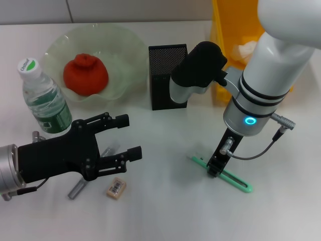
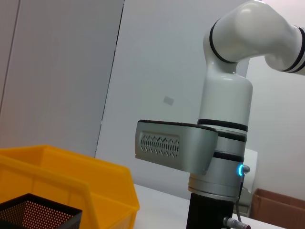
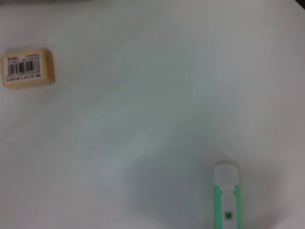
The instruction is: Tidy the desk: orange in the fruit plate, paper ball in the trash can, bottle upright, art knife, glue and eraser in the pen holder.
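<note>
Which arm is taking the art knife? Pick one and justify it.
Right. The right gripper is closed on the green art knife, which lies on the table near the pen holder. The left gripper, open, sits across the table by the eraser and upright bottle.

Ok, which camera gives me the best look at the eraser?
The right wrist view: the eraser lies unobstructed on the table with its barcode label clearly visible. The head view shows the eraser smaller, just below the left gripper. The left wrist view does not show it at all.
</note>
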`<state>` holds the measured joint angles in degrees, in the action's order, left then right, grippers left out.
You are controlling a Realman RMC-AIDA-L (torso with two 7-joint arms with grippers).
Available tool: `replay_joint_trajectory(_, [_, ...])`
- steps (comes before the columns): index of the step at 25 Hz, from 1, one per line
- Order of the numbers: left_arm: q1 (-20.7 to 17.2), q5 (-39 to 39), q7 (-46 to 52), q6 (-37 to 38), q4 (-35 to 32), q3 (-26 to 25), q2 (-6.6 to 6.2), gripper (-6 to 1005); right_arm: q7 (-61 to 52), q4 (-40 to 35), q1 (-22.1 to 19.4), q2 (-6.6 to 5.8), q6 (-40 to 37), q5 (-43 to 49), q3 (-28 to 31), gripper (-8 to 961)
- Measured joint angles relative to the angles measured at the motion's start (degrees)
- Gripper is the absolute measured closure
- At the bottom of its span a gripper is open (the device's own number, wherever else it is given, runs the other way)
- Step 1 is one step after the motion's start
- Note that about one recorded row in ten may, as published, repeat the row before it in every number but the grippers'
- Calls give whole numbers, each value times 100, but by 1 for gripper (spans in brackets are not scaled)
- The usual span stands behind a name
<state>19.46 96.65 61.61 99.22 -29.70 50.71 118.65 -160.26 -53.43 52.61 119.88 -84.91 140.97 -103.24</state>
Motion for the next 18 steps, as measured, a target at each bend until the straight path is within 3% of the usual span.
replay_joint_trajectory(13, [15,-11,-78,-8,0,0,0,211,7,-293,-94,-6,92,1,44,767])
replay_joint_trajectory(17, [15,-24,-79,-10,0,-5,0,211,116,-857,-436,-26,263,1,144,768])
replay_joint_trajectory(18, [14,-24,-80,-10,0,-19,0,211,250,-1246,-682,-26,387,-37,339,768])
